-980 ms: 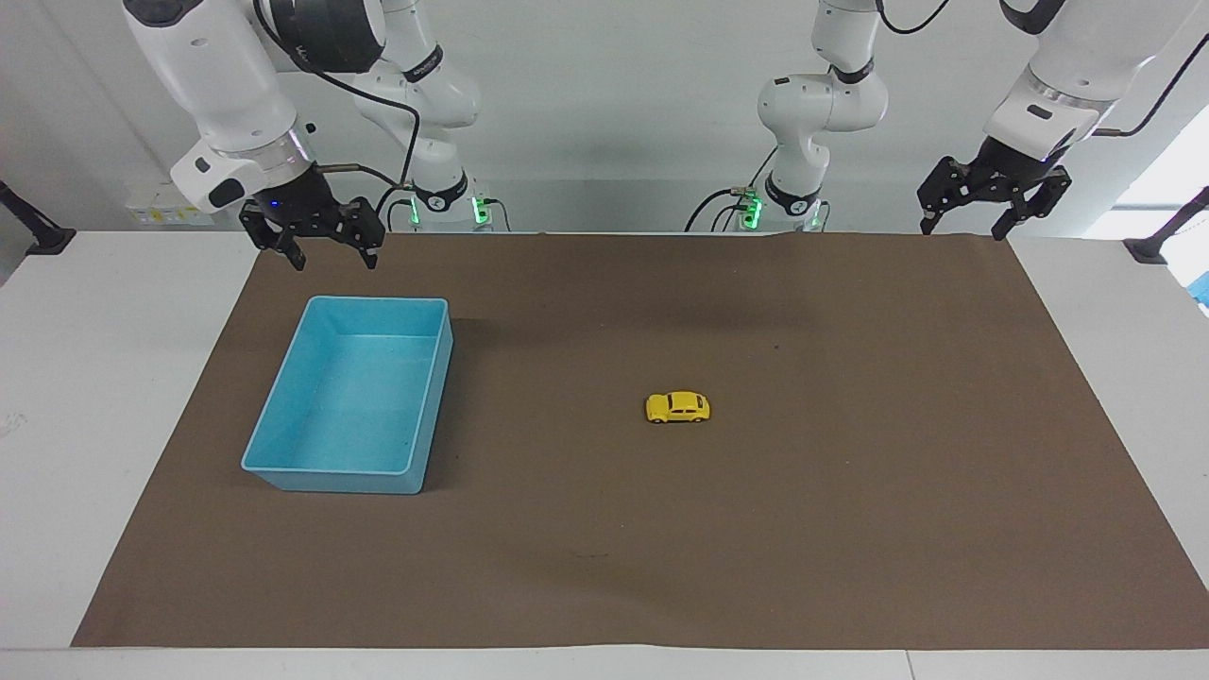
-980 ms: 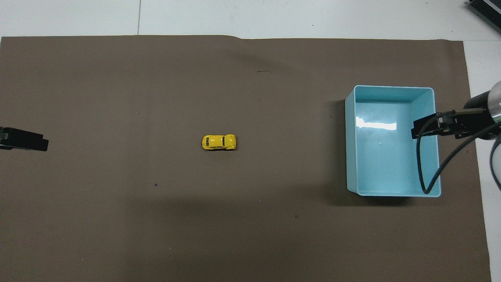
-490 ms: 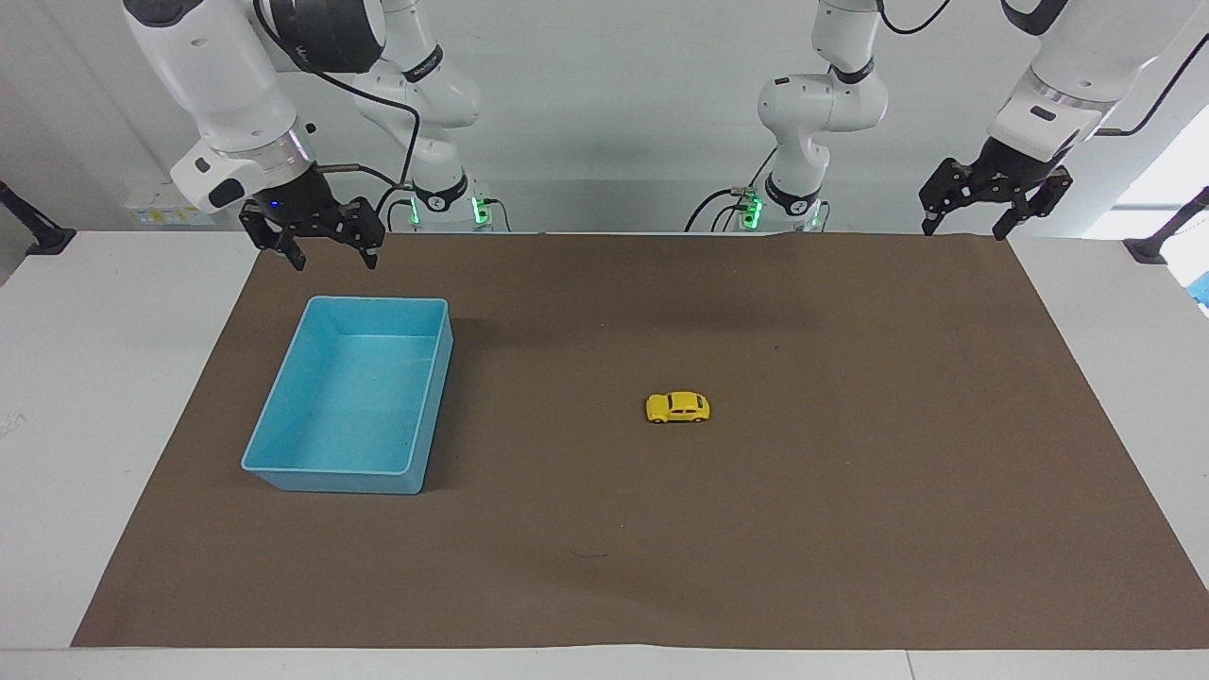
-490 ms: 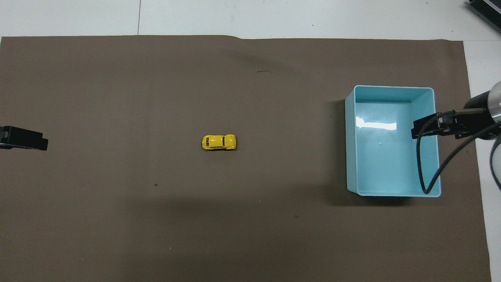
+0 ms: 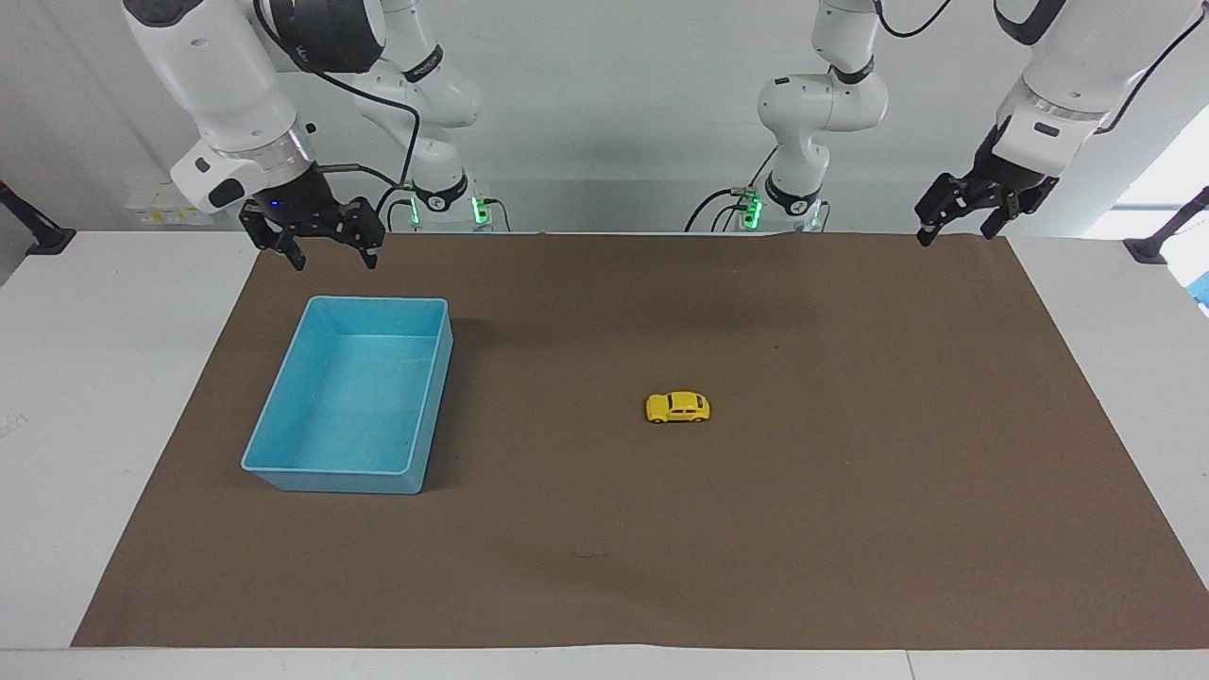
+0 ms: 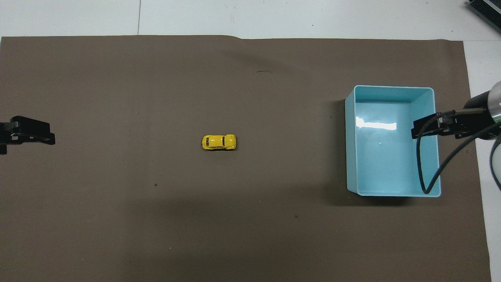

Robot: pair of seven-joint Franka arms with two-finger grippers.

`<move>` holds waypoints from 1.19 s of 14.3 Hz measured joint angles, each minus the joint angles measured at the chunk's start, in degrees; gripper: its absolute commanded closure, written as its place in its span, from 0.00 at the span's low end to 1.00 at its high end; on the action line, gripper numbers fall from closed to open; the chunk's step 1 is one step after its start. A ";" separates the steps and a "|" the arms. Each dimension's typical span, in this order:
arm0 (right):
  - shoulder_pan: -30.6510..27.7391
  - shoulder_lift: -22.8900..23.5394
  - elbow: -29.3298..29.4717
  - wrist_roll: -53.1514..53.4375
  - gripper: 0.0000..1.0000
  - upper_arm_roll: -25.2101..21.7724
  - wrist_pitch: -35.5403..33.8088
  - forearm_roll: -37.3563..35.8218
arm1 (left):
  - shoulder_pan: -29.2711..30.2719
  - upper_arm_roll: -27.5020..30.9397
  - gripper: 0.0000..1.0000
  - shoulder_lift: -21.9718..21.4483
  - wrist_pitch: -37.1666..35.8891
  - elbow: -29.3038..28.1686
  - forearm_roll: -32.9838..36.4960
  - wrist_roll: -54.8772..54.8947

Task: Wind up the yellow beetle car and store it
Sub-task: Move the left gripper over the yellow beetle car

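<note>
Yellow is what I lock onto first: the yellow beetle car [image 5: 677, 407] sits on its wheels near the middle of the brown mat [image 5: 850, 529], lying lengthwise along the line between the two arms' ends of the table, nothing touching it. On the overhead view I read it just off dead centre, a touch toward nine o'clock. Over at three o'clock from the car on that same view I have the blue bin [image 6: 351, 156], upright, open top, well apart from the car at the right arm's end of the mat. White table [image 5: 113, 397] shows around the mat's edges.

Right gripper [image 5: 326, 253] hangs in the air over the bin's outer rim, at the right arm's end of the mat; I see its fingers spread wide, nothing between them. Left gripper [image 5: 954, 229] is up over the middle of the mat's edge at the left arm's end, at about two o'clock from the car in the facing view, well clear of it, jaws also wide and carrying nothing
</note>
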 measured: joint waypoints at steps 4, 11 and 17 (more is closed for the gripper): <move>0.00 0.00 0.00 0.00 0.00 0.00 0.00 0.00 | -2.40 -0.28 0.00 0.14 0.23 -1.15 -0.07 -15.89; 0.00 0.00 0.00 0.00 0.00 0.00 0.00 0.00 | -7.84 -0.42 0.00 0.71 6.64 -4.72 -1.52 -51.51; 0.00 0.00 0.00 0.00 0.00 0.00 0.00 0.00 | -16.23 -0.61 0.00 2.29 13.18 -7.64 -1.66 -81.13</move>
